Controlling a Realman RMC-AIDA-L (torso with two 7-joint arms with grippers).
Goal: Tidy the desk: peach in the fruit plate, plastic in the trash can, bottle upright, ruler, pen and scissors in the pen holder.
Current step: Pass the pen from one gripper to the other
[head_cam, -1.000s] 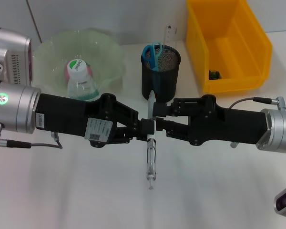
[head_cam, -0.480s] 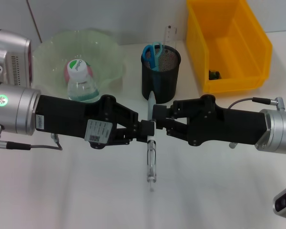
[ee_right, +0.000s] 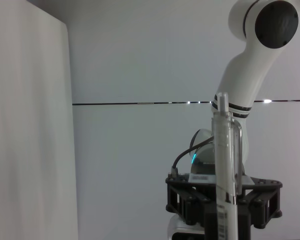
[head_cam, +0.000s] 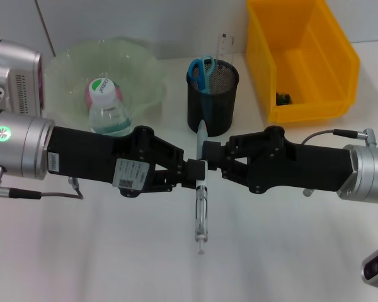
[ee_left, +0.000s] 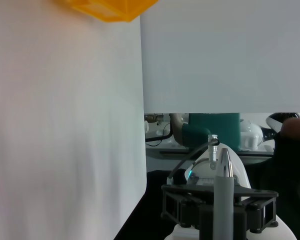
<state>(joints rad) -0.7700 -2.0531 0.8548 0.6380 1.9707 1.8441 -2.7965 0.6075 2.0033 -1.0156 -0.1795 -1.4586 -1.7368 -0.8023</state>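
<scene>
The pen holder [head_cam: 212, 95] stands just behind the pen [head_cam: 201, 189], which the left gripper [head_cam: 194, 171] and right gripper [head_cam: 209, 157] both clamp between them.

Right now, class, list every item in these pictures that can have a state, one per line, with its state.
pen: lifted off the desk, gripped from both sides
left gripper: shut on the pen
right gripper: shut on the pen
bottle: upright, capped
scissors: in the pen holder, handles up
ruler: standing in the pen holder
peach: in the fruit plate, mostly hidden by the bottle
</scene>
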